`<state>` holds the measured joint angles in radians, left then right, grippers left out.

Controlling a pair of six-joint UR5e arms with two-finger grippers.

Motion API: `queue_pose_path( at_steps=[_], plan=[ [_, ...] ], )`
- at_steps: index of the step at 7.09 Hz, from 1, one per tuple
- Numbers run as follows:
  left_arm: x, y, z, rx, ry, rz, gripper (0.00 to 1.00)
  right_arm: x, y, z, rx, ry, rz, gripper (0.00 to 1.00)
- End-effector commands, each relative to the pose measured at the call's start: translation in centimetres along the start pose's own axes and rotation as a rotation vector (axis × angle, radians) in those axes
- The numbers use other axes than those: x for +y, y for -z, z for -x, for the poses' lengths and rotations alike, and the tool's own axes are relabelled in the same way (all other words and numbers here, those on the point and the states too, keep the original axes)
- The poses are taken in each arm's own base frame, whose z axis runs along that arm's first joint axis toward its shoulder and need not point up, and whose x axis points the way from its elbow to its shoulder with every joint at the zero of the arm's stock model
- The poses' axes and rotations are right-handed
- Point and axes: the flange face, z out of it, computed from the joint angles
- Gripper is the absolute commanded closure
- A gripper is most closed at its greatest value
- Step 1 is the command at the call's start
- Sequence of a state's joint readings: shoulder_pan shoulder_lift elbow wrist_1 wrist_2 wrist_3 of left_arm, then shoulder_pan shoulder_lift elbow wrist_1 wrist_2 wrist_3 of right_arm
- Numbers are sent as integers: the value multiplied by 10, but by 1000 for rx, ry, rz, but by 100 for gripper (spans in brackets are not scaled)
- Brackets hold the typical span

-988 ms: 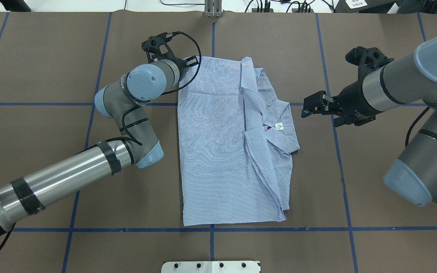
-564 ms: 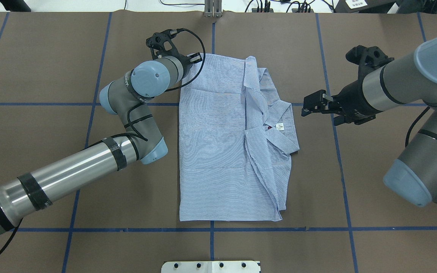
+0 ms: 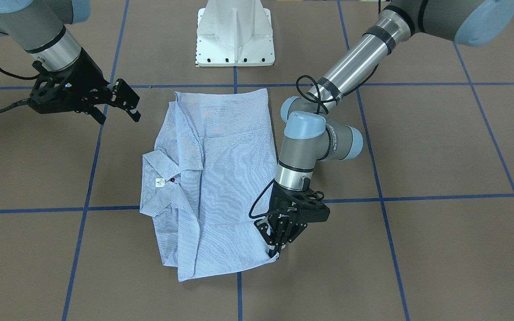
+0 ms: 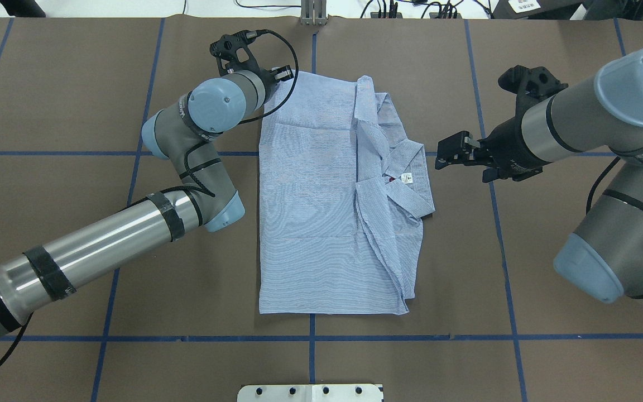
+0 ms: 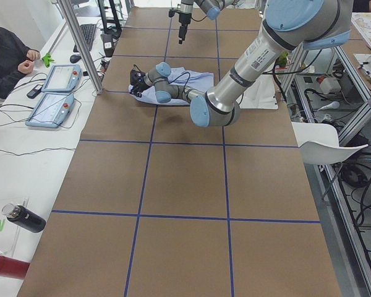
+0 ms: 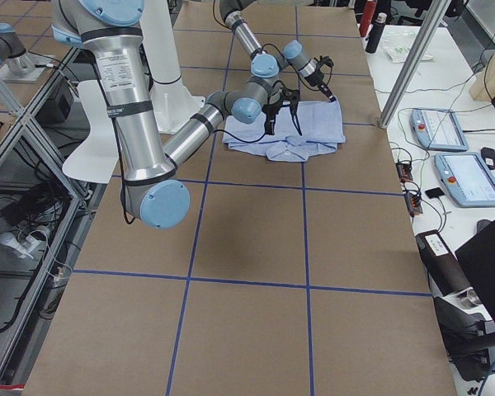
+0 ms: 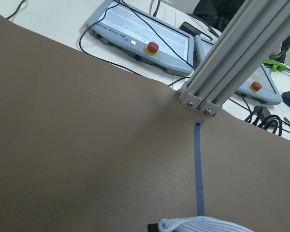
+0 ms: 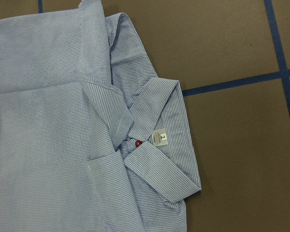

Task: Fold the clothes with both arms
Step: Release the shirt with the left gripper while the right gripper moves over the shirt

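Observation:
The blue-and-white striped shirt (image 4: 310, 195) lies folded flat at the table's middle, its collar and white neck label (image 4: 407, 178) toward my right arm. It also shows in the front-facing view (image 3: 225, 178) and the right wrist view (image 8: 48, 121). My left gripper (image 4: 283, 73) is shut on the shirt's far left corner, pinching it at table level (image 3: 277, 249); a bit of that cloth shows in the left wrist view (image 7: 203, 224). My right gripper (image 4: 445, 156) is open and empty, hovering just right of the collar (image 3: 130, 102).
The white pedestal base (image 3: 234, 35) stands at the robot's side of the table. Blue tape lines (image 4: 310, 338) cross the brown table cover. Beyond the far edge are an aluminium post (image 7: 222, 72), control pendants (image 7: 140, 38) and cables. An operator (image 5: 6, 55) sits at the far side.
My left gripper has pulled the shirt's corner away from the robot, and the whole shirt has slid that way and slightly left. My right gripper has moved a little toward the collar.

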<state>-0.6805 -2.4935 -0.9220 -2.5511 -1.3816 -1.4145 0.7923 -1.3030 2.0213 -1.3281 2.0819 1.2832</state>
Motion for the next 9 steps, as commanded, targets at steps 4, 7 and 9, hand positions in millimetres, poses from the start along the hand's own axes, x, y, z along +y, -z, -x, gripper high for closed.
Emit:
queue_pose_path(
  at_steps=[4,7,9],
  plan=[
    [-41,123,66,56,3,194,0,15,-47,82,7,150,-91,0],
    [-48,222,41,-142,-26,318,0,27,-122,92,132,334,-127,0],
    [-41,221,55,-162,-22,348,0,32,-163,109,194,434,-135,0]
  ],
)
